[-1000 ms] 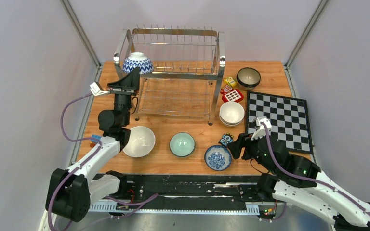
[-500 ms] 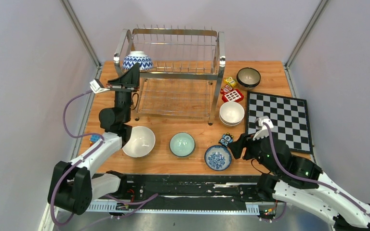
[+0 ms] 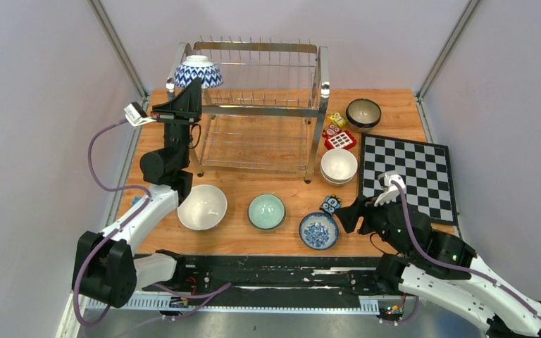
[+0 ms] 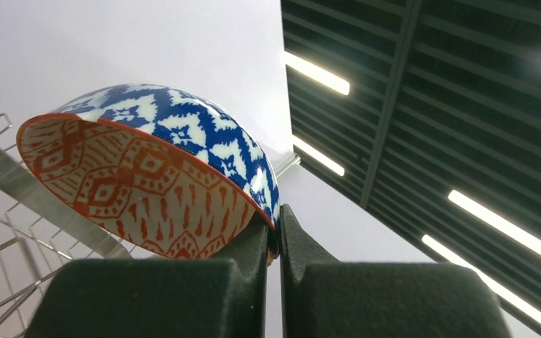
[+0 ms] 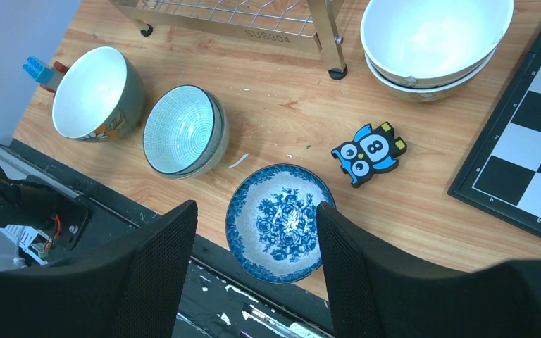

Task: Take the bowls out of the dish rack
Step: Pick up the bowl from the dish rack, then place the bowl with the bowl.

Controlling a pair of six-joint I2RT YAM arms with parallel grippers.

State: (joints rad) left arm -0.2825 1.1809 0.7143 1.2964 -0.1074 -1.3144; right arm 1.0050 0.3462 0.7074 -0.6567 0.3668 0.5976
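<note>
Bowls first, nearest ones: three sit in a row along the near edge of the counter (image 3: 282,186). There's a white bowl (image 3: 202,207) on the left, a pale green bowl (image 3: 266,211) in the middle and a blue flowery bowl (image 3: 318,230) on the right, all upright and none touching.

The right hand (image 3: 349,213) hangs right over the blue flowery one. Its fingers (image 5: 148,282) are spread well apart with nothing between them, and in the wrist view the bowl shows in the gap. It isn't touching anything as far as I can see.

Just past that is a little owl block (image 3: 330,204). Further back is a stack of two cream bowls (image 3: 339,166), nested, just beside the rack's front right leg. The chessboard (image 3: 408,176) lies flat to the right of them.

Behind all that is the dish rack (image 3: 253,110), and both its tiers look bare. By its right side are some toy blocks (image 3: 338,130), and a dark bowl (image 3: 363,113) sits at the far right of the counter.

Now the main bit. The left hand (image 4: 278,232) is up at the rack's far left top corner, squeezed tight on the rim of the blue-and-white bowl (image 3: 199,71). That bowl is tipped over with its foot up and the red-patterned inside facing down toward the wires. It's level with the top rail, but I can't tell if it's touching the rack or just clear of it.
</note>
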